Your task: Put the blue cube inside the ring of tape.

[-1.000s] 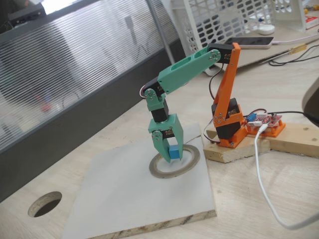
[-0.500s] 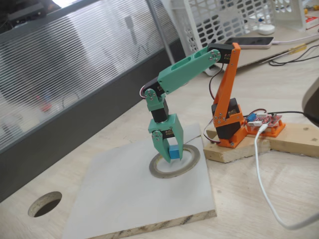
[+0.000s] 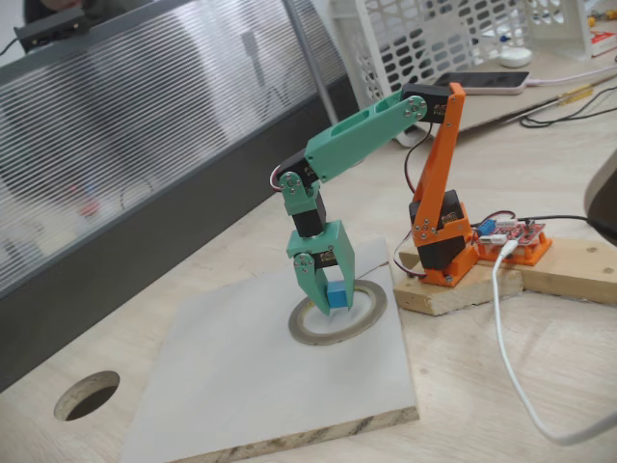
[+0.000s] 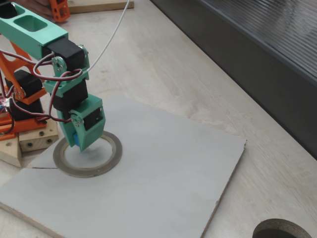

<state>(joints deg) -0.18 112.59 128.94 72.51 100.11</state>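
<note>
The blue cube (image 3: 337, 295) is held between the green fingers of my gripper (image 3: 329, 300), which is shut on it. The gripper points straight down over the ring of tape (image 3: 367, 314), a flat greyish-tan ring lying on the pale board (image 3: 251, 376). The cube hangs just above the ring's open centre. In another fixed view only a sliver of the blue cube (image 4: 78, 140) shows beside the gripper (image 4: 84, 144), which stands over the ring of tape (image 4: 111, 153).
A round hole (image 3: 87, 394) is cut through the wooden tabletop at the front left, also seen as a dark hole (image 4: 277, 230). The arm's orange base (image 3: 443, 241) sits on a wooden block with a white cable (image 3: 511, 357) beside it.
</note>
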